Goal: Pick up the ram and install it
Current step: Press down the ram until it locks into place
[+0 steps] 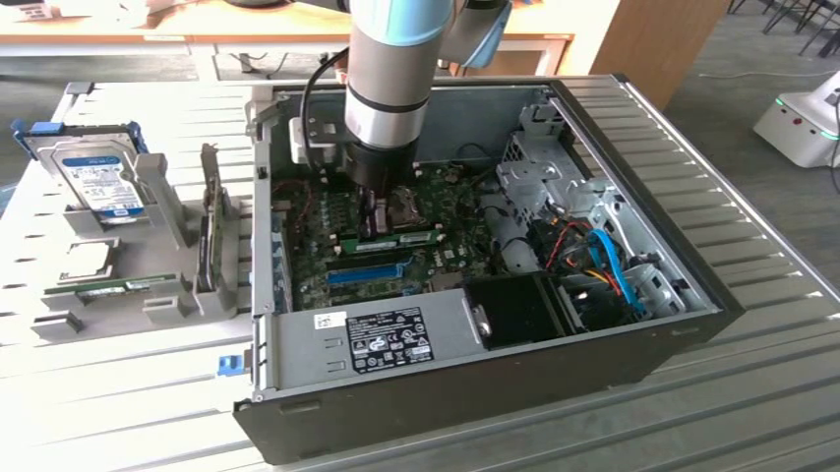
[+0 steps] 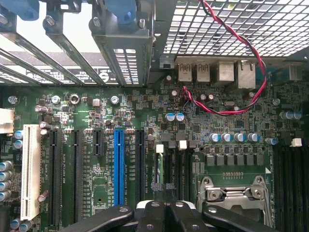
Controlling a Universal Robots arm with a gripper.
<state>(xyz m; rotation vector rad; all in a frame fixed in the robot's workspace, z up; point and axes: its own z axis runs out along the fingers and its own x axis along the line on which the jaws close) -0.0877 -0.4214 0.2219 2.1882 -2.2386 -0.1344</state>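
The arm (image 1: 393,79) reaches down into the open computer case (image 1: 656,334), which lies on its side on the ribbed metal surface (image 1: 761,413). The hand (image 1: 378,202) is low over the green motherboard (image 1: 434,261), near the processor socket (image 1: 409,205), and its fingers are clenched together; in the wrist view the black fingers (image 2: 166,217) meet over the board beside the socket frame (image 2: 236,193). The ram (image 1: 400,238), a narrow green stick, lies just below the hand in the exterior view, close against the board. Its long axis runs across the case, from the exterior view's left toward its right and slightly up, roughly parallel to the long blue slot (image 1: 364,272) nearer the camera. Whether the hand touches the stick cannot be told. Outside the case, at the exterior view's left, a grey holder (image 1: 157,285) carries a hard drive (image 1: 98,177) standing upright, a tall grey card (image 1: 210,231) on edge, and a second green stick (image 1: 112,287) lying low in the rack. In the wrist view, a red and black wire pair (image 2: 241,58) loops over the rear ports (image 2: 215,72).
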